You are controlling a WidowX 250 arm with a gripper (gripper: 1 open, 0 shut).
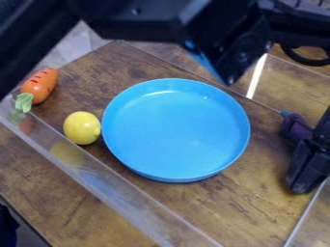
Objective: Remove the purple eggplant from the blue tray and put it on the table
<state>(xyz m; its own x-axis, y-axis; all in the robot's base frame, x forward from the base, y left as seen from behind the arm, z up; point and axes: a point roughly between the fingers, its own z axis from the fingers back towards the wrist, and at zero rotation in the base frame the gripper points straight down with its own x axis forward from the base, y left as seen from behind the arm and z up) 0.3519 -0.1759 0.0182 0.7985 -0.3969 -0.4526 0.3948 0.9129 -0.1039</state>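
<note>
The blue tray [175, 130] sits in the middle of the table [154, 207] and is empty. A small patch of the purple eggplant [292, 123] shows on the wood to the right of the tray, close to the table's right edge. My gripper [310, 164] is a dark, blurred shape right beside it, reaching down towards the front. Its jaws are not distinguishable, and I cannot tell whether it still touches the eggplant. A large dark blurred part of the arm [219, 34] covers the top of the view.
An orange carrot [39, 85] lies at the far left and a yellow lemon [81, 126] just left of the tray. A clear low wall [91, 178] runs along the table's left and front edges.
</note>
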